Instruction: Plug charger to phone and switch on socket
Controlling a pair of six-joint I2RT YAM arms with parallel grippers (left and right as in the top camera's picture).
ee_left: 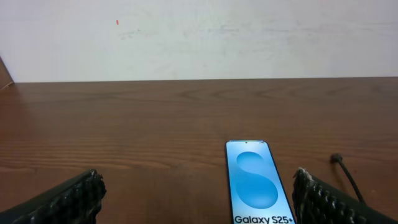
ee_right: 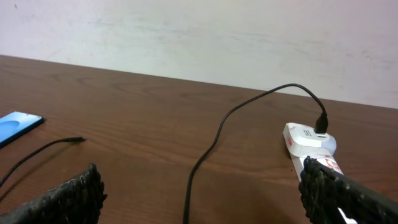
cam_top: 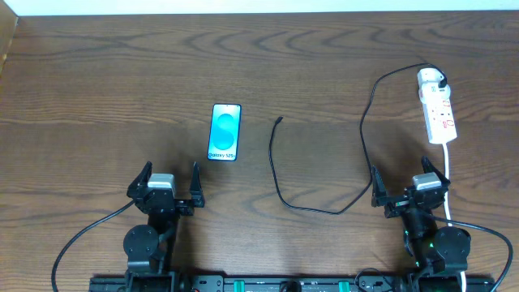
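The phone [cam_top: 225, 132] lies flat on the table with a cyan-blue screen lit; it also shows in the left wrist view [ee_left: 258, 185] and at the left edge of the right wrist view [ee_right: 17, 125]. The charger's black cable [cam_top: 362, 130] runs from its white plug head [cam_top: 431, 79], seated in the socket [cam_top: 438, 109], in a loop to its loose connector tip [cam_top: 279, 121] right of the phone. The cable shows in the right wrist view [ee_right: 211, 146] with the socket [ee_right: 308, 144]. My left gripper [cam_top: 169, 185] is open and empty below the phone. My right gripper [cam_top: 409, 185] is open and empty below the socket.
The socket's thick white cord [cam_top: 448, 174] runs down past my right gripper toward the table's front edge. A pale wall [ee_left: 199, 37] stands behind the table's far edge.
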